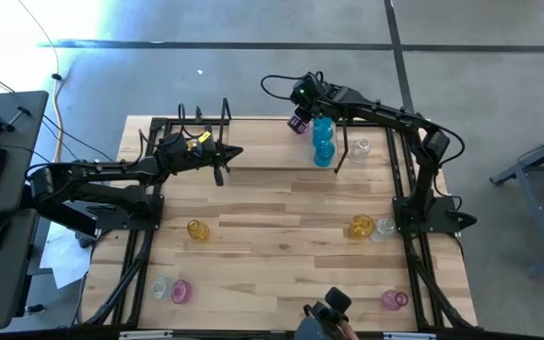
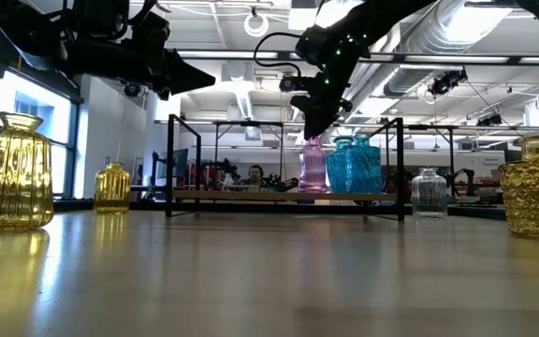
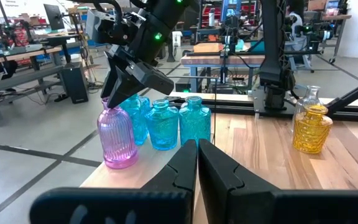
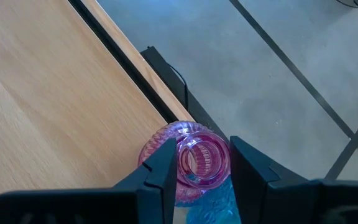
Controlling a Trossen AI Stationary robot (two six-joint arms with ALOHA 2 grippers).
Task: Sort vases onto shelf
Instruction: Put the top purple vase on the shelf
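1. We see the right tool over the far edge of the light-wood shelf with thin black metal rods, its two fingers partly open around the neck of a ribbed translucent pink glass vase from above.
2. That pink vase stands upright on the shelf board, at the far end of a row, right at the board's far edge.
3. Just beside it stand three cyan-blue translucent glass vases in a line running toward the near edge of the shelf; in the low view they show close together next to the pink one.
4. A small clear glass vase stands just off the shelf near its right end, on the wooden surface.
5. The left tool hangs above the left part of the shelf with its fingers clenched together and nothing between them.
6. On the surface we count further vases: an amber-yellow one toward the left edge, an amber-yellow one touching or just beside a clear one near the right edge, a clear one beside a pink one at the near left corner, and a pink one at the near right corner.
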